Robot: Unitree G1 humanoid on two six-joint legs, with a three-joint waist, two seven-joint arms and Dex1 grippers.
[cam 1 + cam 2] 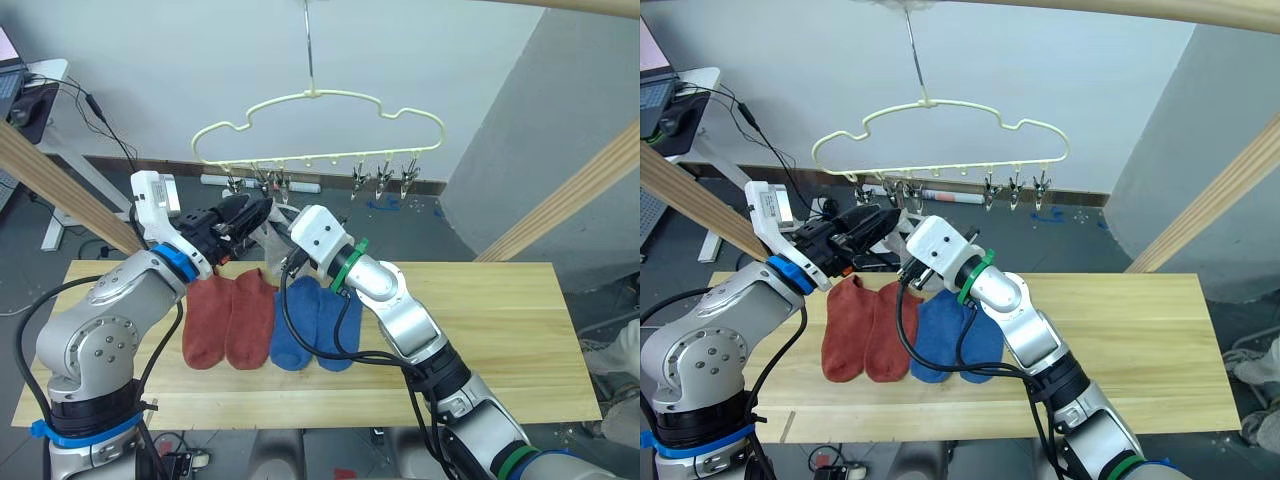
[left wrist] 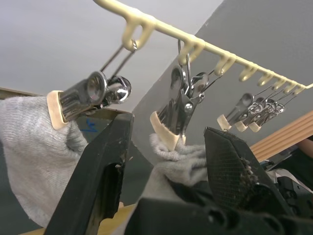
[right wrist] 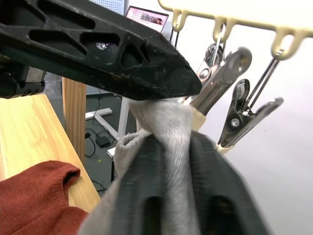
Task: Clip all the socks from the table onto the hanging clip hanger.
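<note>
Right tool [image 3: 171, 161] is closed on a grey sock [image 3: 166, 122], lifting it to a clip [image 2: 168, 125] on the hanger [image 1: 320, 125] for clipping, while the left tool [image 2: 166, 147], fingers apart, brackets that clip; red socks [image 1: 228, 320] and blue socks [image 1: 315, 325] lie mid-bench [image 1: 500, 320].

Head stereo pair looking down, wrist cameras close beneath clip hanger [image 1: 318, 125]

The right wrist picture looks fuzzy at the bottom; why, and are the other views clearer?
In the right wrist view the right end effector and the grey sock it pinches sit too close, so they blur. The left wrist view is sharper on the metal clips, which show bright glints. The eye views are evenly lit.
</note>
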